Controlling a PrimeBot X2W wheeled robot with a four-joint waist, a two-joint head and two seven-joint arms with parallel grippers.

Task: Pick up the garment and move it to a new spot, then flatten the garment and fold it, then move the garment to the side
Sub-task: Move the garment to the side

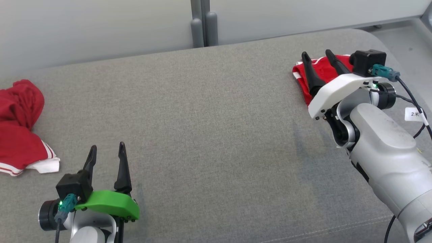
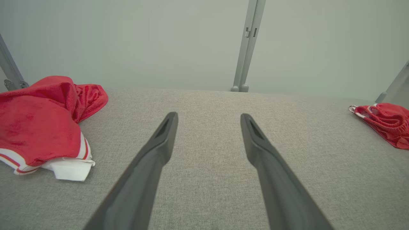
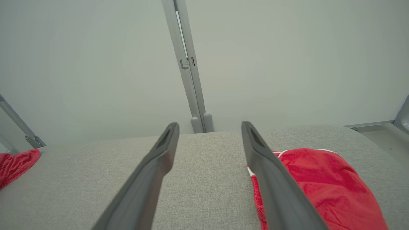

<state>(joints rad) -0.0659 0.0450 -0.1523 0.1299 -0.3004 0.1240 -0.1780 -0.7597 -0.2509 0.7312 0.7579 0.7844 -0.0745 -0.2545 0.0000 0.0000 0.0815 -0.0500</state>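
The red garment point(image 1: 323, 70) is lying at the grey cushion's point(image 1: 209, 128) right end, just by the right gripper point(image 1: 316, 53). That gripper and the left gripper point(image 1: 107, 145) are holding their fingers apart. It is looking soft, light and floppy, so pinching a thick edge seems best.

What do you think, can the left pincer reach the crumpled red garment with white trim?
Probably yes: the left pincer stands open, and only bare grey fabric surface lies between it and the crumpled red garment with white trim, close on its left.
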